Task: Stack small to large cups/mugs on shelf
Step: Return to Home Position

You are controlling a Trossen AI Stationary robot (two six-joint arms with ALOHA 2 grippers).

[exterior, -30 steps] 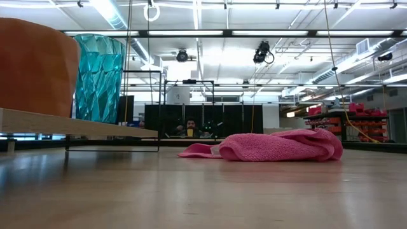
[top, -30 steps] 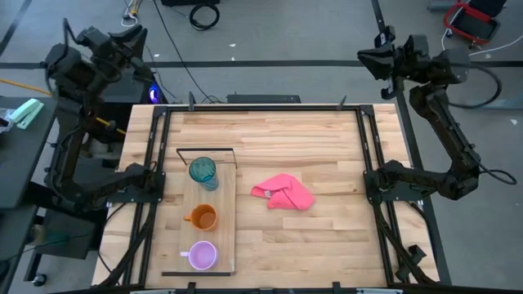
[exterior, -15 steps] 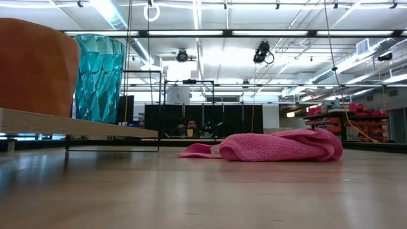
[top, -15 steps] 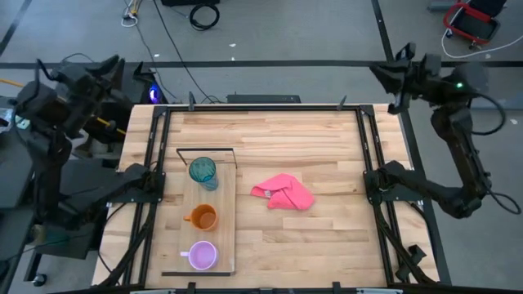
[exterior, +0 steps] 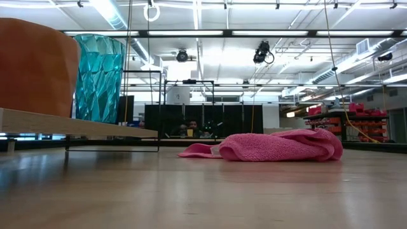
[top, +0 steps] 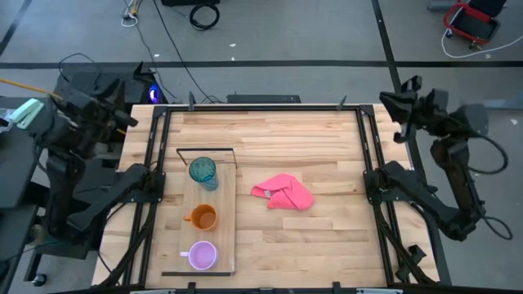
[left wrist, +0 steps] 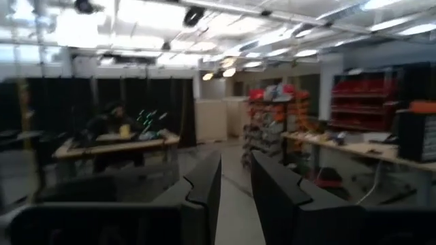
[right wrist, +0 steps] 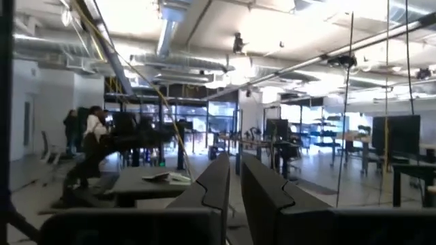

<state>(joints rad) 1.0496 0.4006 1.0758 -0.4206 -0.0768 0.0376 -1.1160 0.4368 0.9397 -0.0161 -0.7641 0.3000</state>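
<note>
Surface (top: 270,139), light wood, we list first; both arms are folded back off its far corners.

Shelf (top: 227,237), a plank with a black wire frame at one end, lies on the surface's left half.

Pink cloth (top: 283,193), crumpled, lies beside the shelf, apart from it.

Teal tumbler (top: 203,171), upright at the frame end. We judge it light, stiff and slick on its facets, so best pinched across the rim wall.

Orange mug (top: 201,217), mid-shelf, and lilac mug (top: 202,256), at the open end: rigid, probably heavier, best taken by the rim opposite the handle.

Left claw (left wrist: 236,158) and right claw (right wrist: 236,160) are each pressed almost together on nothing, facing the room.
</note>
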